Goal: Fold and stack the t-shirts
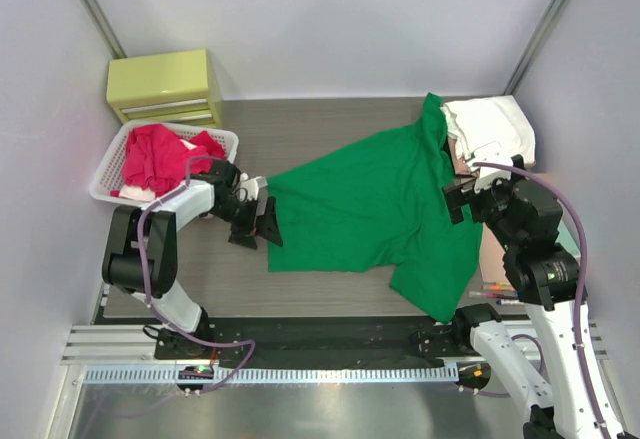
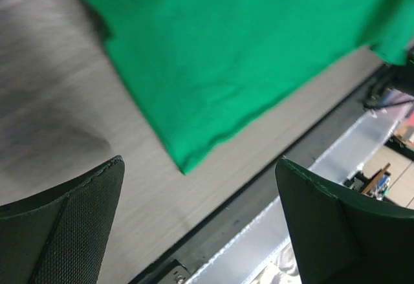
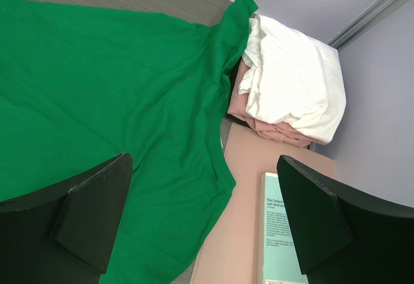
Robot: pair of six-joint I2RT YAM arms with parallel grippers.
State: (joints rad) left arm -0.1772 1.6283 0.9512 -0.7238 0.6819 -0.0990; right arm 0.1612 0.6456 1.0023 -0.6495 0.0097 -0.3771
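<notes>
- On the top camera, I see the bright green cloth t-shirt spread mostly flat across the middle of the grey wood-grain table. One end of it reaches up to the stack in the far right corner.
- The white slatted plastic basket sits at the table's left edge and holds crumpled red cloth t-shirts. A yellow-green drawer box stands just behind it.
- The left gripper is at the green shirt's left edge. The right gripper is over its right side, near the stack.
- On the left wrist camera, my two dark fingers stand spread wide with nothing between them. A corner of the green shirt lies on the table ahead of them, clear of both.
- On the right wrist camera, the jaws are also wide apart and hold nothing. The green shirt fills the left of the view.
- Past the green shirt, a folded white cloth t-shirt lies on top of a folded pale pink t-shirt. The green fabric runs up against that pile.
- Nearer to me, a teal-covered book rests on a peach-coloured flat board.
</notes>
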